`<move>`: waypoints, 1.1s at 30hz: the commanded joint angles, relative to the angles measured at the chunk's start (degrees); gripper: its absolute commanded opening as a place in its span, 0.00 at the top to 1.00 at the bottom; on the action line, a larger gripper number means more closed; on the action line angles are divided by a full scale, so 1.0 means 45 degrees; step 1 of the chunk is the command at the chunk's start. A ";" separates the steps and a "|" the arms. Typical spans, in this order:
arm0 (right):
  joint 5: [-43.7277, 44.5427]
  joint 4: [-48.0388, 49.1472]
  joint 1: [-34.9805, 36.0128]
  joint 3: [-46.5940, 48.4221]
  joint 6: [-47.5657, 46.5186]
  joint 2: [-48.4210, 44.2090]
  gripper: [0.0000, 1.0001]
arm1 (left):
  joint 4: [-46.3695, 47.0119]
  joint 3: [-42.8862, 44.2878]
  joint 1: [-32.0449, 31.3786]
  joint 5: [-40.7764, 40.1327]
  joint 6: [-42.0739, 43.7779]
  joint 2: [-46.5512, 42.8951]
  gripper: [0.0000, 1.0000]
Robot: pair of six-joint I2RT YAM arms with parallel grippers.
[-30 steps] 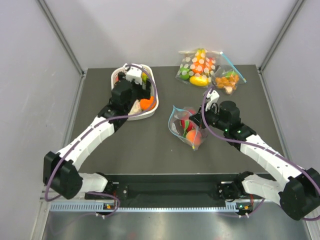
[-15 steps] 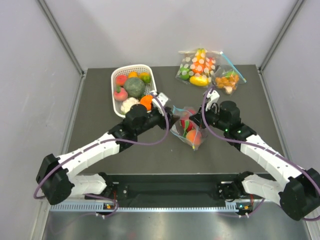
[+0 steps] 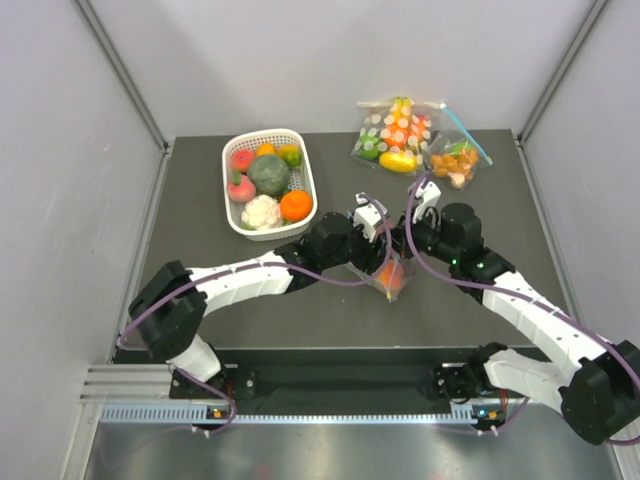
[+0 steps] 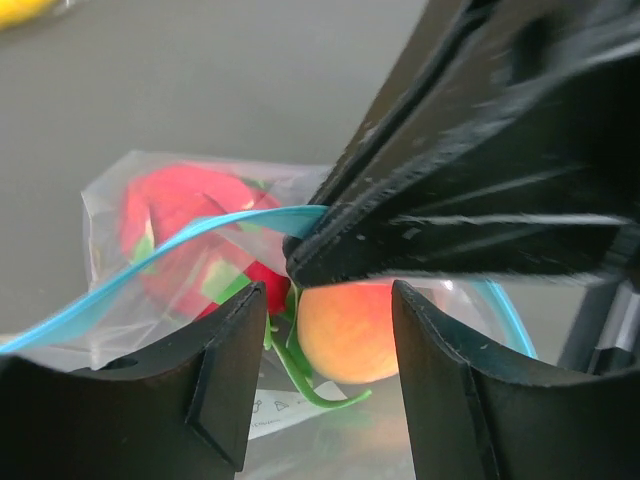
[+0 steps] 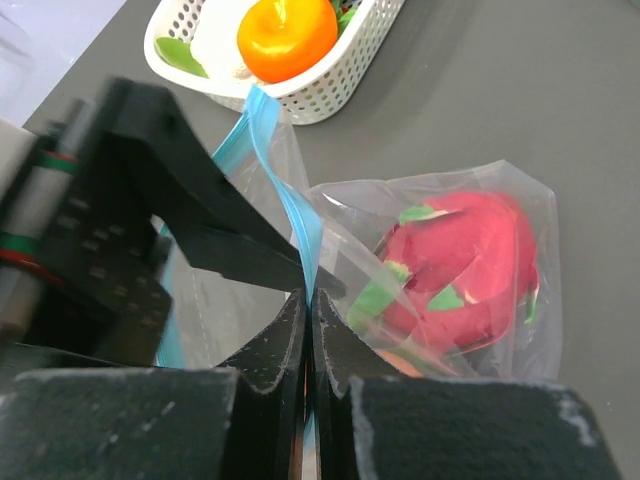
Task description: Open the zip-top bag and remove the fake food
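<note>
Your left gripper (image 4: 328, 300) hangs close over the bag (image 4: 110, 215) with its jaws partly apart and nothing pinched between them. Its arm reaches from the left base across the middle of the table (image 3: 520, 220). Behind that arm, on your left, the white basket (image 3: 270, 234) holds the cabbage (image 3: 268, 175), the cauliflower (image 3: 261, 211) and the orange (image 3: 295, 205), along with a few smaller pieces.

The bag lies mid-table, just right of the basket and apart from it. Through the gap between the left fingers you see the peach (image 4: 345, 330) inside the clear plastic. The dragon fruit (image 5: 465, 260) sits beside it in the same bag, toward the back of the table. The blue zip strip (image 5: 300, 235) is lifted off the fruit and runs up in a curve.

Your right gripper (image 5: 308, 300) comes in from the right with its fingers pressed together on that strip, holding one lip of the bag. In the right wrist view a left finger tip sits just beside this pinch point, but you cannot tell whether it touches the strip.

Farther right, at the back edge of the table, the polka-dot bag (image 3: 395, 135) and the small bag (image 3: 455, 160) of orange pieces lie side by side, well apart from both grippers.
</note>
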 commanded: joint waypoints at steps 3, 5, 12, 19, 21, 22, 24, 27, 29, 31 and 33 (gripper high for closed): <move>0.0054 0.0086 -0.0189 -0.0048 -0.0153 -0.0377 1.00 | -0.0666 0.1108 -0.0382 -0.2232 -0.0090 0.0799 0.43; 0.0074 0.0105 -0.0190 -0.0067 -0.0134 -0.0397 1.00 | -0.1097 0.1478 -0.0577 -0.2936 0.0028 0.1054 0.43; -0.0063 0.0163 -0.0229 -0.0145 -0.0115 -0.0280 1.00 | -0.1958 0.1871 -0.1378 -0.5726 0.0341 0.1797 0.39; -0.0082 0.0144 -0.0248 -0.0145 -0.0115 -0.0318 1.00 | -0.2134 0.1773 -0.1553 -0.7019 -0.0147 0.2012 0.37; -0.0063 0.0125 -0.0248 -0.0126 -0.0134 -0.0299 1.00 | -0.2154 0.1734 -0.1670 -0.7351 -0.0109 0.2070 0.34; -0.0063 0.0144 -0.0248 -0.0145 -0.0115 -0.0299 1.00 | -0.2154 0.1715 -0.1690 -0.7391 -0.0109 0.2109 0.32; -0.0102 0.0163 -0.0248 -0.0126 -0.0115 -0.0241 1.00 | -0.2134 0.1714 -0.1691 -0.7450 -0.0128 0.2323 0.30; -0.0141 0.0144 -0.0248 -0.0126 -0.0056 -0.0279 1.00 | -0.2018 0.1715 -0.1691 -0.7373 -0.0304 0.2577 0.27; -0.0122 0.0105 -0.0248 -0.0126 -0.0056 -0.0357 1.00 | -0.1900 0.1754 -0.1691 -0.7295 -0.0362 0.2715 0.26; -0.0082 0.0066 -0.0229 -0.0145 -0.0075 -0.0416 1.00 | -0.1802 0.1812 -0.1691 -0.7313 -0.0382 0.3007 0.26; -0.0024 0.0066 -0.0248 -0.0145 -0.0076 -0.0494 1.00 | -0.1763 0.1929 -0.1691 -0.7469 -0.0363 0.3222 0.28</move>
